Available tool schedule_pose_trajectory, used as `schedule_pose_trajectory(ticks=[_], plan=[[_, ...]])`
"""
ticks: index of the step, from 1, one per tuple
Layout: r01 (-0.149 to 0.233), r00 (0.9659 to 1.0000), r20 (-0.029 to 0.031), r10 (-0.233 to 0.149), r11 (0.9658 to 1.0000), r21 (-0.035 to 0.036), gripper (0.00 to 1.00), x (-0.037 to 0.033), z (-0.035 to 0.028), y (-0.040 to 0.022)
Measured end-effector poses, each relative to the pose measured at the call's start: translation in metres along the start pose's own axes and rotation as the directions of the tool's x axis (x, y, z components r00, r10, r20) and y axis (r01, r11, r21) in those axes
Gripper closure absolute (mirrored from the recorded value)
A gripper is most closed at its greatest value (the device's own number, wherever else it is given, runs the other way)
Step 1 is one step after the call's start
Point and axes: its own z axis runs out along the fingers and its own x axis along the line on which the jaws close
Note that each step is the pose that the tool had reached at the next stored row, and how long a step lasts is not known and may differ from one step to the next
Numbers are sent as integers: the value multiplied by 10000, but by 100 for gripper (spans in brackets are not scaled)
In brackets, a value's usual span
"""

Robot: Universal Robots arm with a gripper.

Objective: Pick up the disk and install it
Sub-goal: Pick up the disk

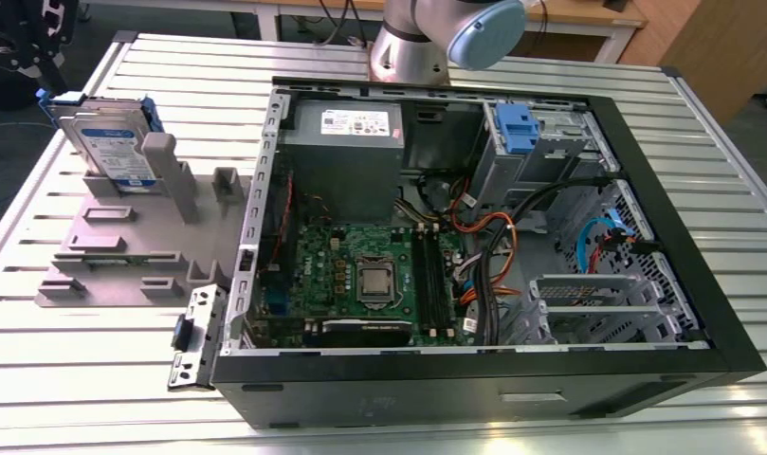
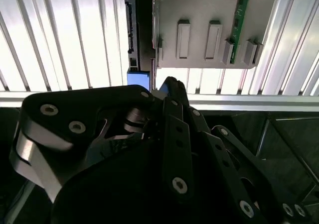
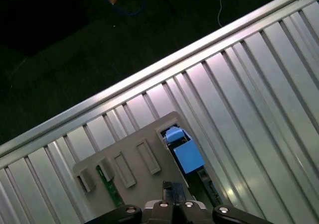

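Observation:
The disk (image 1: 111, 144), a silver drive with a blue-and-white label in a blue carrier, stands upright in the grey slotted holder (image 1: 130, 242) at the exterior view's left. My gripper (image 1: 29, 57) hangs beyond it, off the table's far left corner, apart from it. The second wrist view looks past the gripper (image 2: 167, 84) at the disk (image 2: 141, 30) edge-on, beside the holder (image 2: 209, 10). In the first wrist view the gripper (image 3: 172, 190) sits just short of the disk's blue carrier end (image 3: 185, 154) and the holder (image 3: 129, 154). Its fingers are shut with nothing between them.
An open computer case (image 1: 686, 227) lies on the slatted metal table (image 1: 712, 123), motherboard and cables exposed. A drive bay with a blue carrier (image 1: 516, 128) sits at its far right. The arm's base (image 1: 415, 47) stands behind the case. Dark floor (image 3: 75, 59) lies past the table's edge.

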Motion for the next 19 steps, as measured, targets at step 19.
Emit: schedule_pose_trajectory(ticks=[19], plan=[[231, 9997, -10, -231, 9997, 2, 89, 0, 0, 0]])
